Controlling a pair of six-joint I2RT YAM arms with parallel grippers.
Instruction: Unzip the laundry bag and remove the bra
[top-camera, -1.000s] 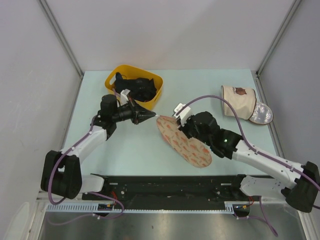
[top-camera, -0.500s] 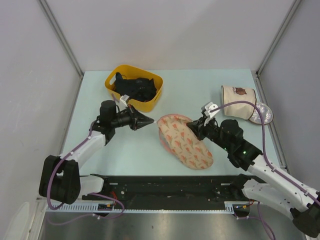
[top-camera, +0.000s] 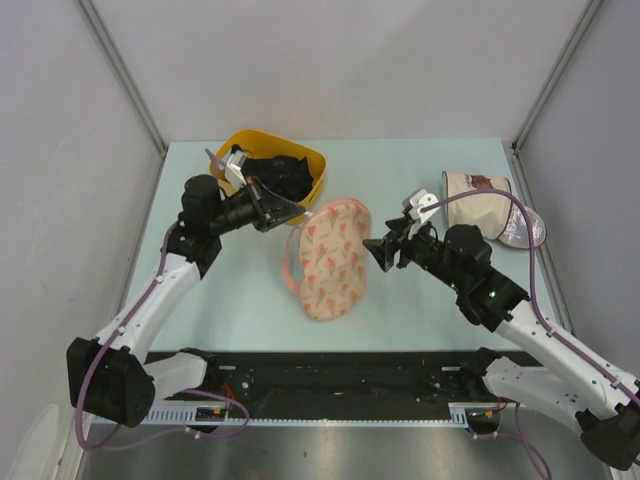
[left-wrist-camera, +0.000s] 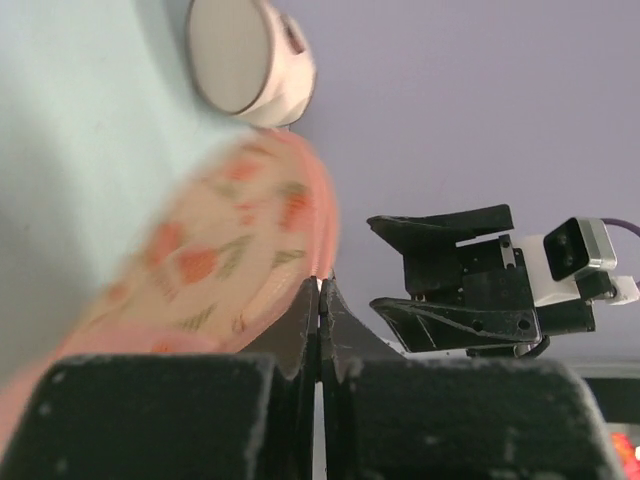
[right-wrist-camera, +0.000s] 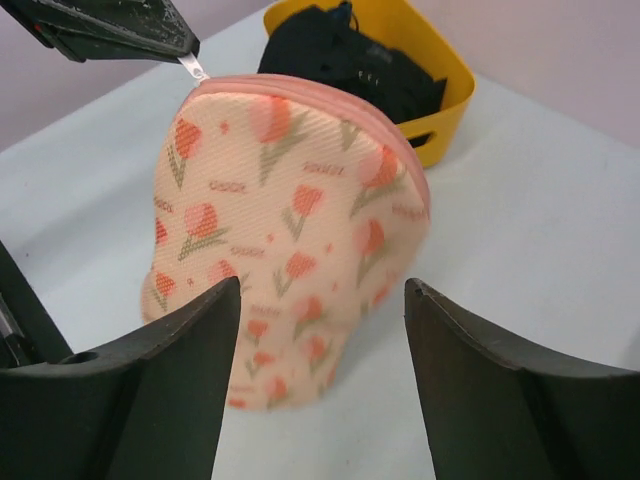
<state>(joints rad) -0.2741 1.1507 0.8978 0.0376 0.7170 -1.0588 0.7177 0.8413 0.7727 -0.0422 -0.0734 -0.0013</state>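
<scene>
Above the middle of the table (top-camera: 250, 312), the top view shows the laundry bag (top-camera: 328, 258) raised on edge and tilted. Its upper rim is at the tips of the left gripper (top-camera: 296, 209), and I cannot tell whether its lower end touches the table. The right gripper (top-camera: 381, 250) stands just beside the bag's right edge, jaws spread and apart from it. Behind the left gripper sits a yellow basket (top-camera: 232, 148) holding dark clothes (top-camera: 285, 178). A beige cylinder bag (top-camera: 478, 203) lies well apart at the right.

In the left wrist view, the jaws are pressed together at the bag's pink rim. The printed pouch is blurred to their left, and the right gripper's open fingers show beyond on the right.

In the right wrist view, the spread fingers (right-wrist-camera: 180, 350) frame the bag without contact. The left gripper's tips pinch a small silver zip pull (right-wrist-camera: 191, 68) at the bag's top-left corner. The pink trim along the top looks closed.
</scene>
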